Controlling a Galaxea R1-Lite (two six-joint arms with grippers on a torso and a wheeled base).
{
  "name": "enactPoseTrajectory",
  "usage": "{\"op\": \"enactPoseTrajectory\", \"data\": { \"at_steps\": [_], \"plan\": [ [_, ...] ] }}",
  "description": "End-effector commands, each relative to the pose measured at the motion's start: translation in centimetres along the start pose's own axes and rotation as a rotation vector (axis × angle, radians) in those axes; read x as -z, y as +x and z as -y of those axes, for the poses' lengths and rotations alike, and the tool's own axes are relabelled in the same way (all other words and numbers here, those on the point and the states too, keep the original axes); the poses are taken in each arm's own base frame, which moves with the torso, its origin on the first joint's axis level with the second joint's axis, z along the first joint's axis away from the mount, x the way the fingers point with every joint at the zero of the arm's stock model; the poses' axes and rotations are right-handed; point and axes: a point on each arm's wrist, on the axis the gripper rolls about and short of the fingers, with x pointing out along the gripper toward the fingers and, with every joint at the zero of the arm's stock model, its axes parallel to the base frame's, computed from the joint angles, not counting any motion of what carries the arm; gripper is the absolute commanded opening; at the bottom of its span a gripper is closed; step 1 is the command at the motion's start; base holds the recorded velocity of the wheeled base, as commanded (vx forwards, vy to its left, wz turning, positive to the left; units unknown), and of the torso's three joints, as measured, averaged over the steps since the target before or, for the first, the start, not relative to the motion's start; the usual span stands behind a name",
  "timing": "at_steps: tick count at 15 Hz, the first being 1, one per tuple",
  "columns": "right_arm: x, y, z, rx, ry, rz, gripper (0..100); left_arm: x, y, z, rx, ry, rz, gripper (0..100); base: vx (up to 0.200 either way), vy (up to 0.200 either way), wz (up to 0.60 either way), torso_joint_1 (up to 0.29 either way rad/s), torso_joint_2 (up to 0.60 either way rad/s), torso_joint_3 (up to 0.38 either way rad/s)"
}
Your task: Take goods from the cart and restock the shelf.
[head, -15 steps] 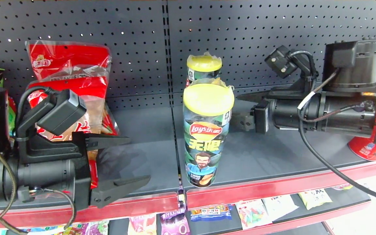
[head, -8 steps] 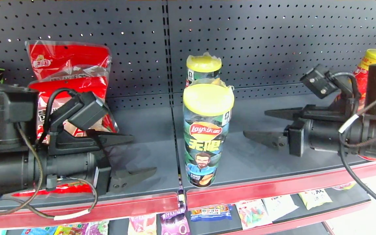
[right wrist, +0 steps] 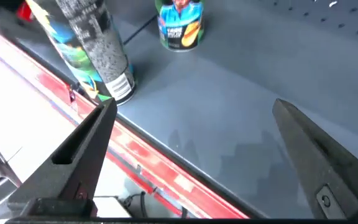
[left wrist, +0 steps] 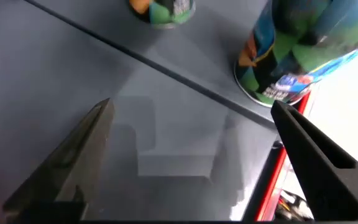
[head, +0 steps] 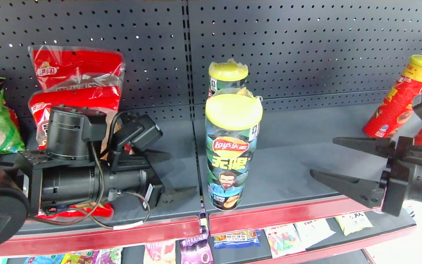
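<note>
1. Left gripper (head: 181,172) is spread wide and empty, just left of the chips can (head: 233,150).
2. Right gripper (head: 322,156) is spread too, by the shelf (head: 288,165) front edge.
3. The can stands upright mid front edge, with a second can (head: 228,75) behind it.

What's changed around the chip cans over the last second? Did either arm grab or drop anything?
The left gripper slid toward the front chip can, fingers open and empty. The right gripper drew away from it, to the robot's right, also open and empty, uncovering a red can. Nothing was grasped or released. The front chip can, the rear chip can and the red bags stayed put.
</note>
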Motion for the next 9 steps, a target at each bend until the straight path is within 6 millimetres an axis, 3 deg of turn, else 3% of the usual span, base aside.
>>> {"op": "enactPoseTrajectory", "data": {
  "at_steps": [1, 9],
  "plan": [
    [-0.4, -0.7, -0.1, 0.004, -0.005, 0.027, 100, 0.5, 0.8, 0.2, 0.018, -0.005, -0.027, 100, 0.000, 0.000, 0.00, 0.000, 0.00, 0.000],
    [-0.5, -0.6, -0.1, 0.009, -0.006, 0.030, 100, 1.1, 2.9, 0.4, 0.037, -0.001, -0.073, 100, 0.000, 0.000, 0.00, 0.000, 0.00, 0.000]
  ]
}}
